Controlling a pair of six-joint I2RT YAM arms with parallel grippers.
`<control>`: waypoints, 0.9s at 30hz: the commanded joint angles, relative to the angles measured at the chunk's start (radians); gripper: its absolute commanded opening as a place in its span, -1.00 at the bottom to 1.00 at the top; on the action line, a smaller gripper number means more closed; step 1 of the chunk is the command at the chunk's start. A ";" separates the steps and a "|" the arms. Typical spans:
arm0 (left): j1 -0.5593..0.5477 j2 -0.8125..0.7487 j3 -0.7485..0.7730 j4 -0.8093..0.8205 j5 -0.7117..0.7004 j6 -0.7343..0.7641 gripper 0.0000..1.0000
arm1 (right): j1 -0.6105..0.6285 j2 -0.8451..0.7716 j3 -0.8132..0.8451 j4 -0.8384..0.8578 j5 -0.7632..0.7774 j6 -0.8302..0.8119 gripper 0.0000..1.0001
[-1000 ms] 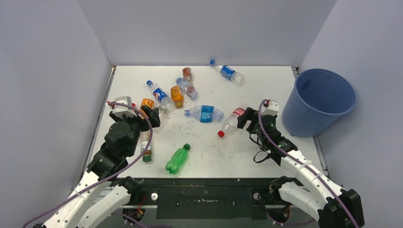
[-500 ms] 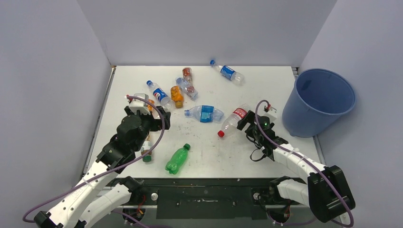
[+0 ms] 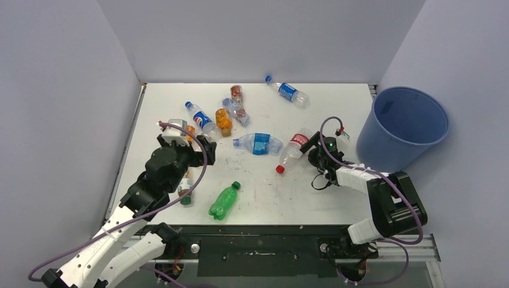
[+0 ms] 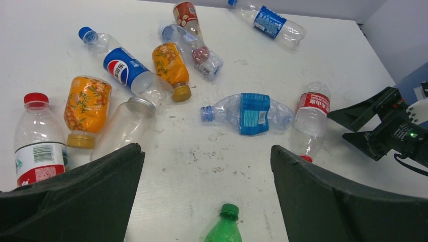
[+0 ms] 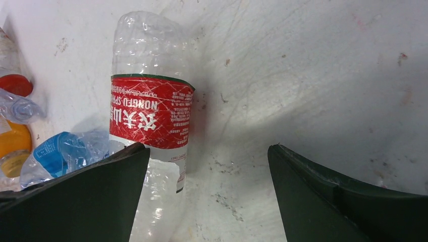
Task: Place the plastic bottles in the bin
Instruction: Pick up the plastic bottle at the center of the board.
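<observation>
A clear red-labelled bottle (image 3: 292,150) is lying on the white table (image 3: 336,108), its long axis running diagonally: the red cap is pointing toward the near left, the base toward the far right. The right gripper (image 3: 313,147) is being held just beside the base end, fingers spread wide, nothing being gripped. The left gripper (image 3: 201,147) is likewise being held wide open and empty, near an orange bottle (image 4: 87,108). The blue bin (image 3: 390,153) is standing upright at the table's right edge, mouth facing up
</observation>
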 commanded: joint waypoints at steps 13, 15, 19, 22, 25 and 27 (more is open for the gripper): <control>-0.005 -0.018 0.018 0.050 0.027 0.014 0.92 | 0.065 0.040 0.202 -0.014 -0.024 -0.116 0.79; -0.006 -0.016 0.020 0.048 0.030 0.014 0.92 | 0.078 0.094 0.274 -0.071 -0.044 -0.177 0.79; -0.007 -0.015 0.020 0.046 0.031 0.015 0.92 | 0.091 0.202 0.396 -0.189 -0.037 -0.254 0.79; -0.010 -0.011 0.021 0.044 0.033 0.017 0.93 | 0.092 0.254 0.434 -0.216 -0.013 -0.278 0.79; -0.013 -0.006 0.021 0.041 0.036 0.020 0.92 | 0.099 0.312 0.484 -0.271 0.006 -0.300 0.80; -0.014 0.001 0.025 0.038 0.039 0.020 0.92 | 0.103 0.339 0.502 -0.278 0.012 -0.308 0.82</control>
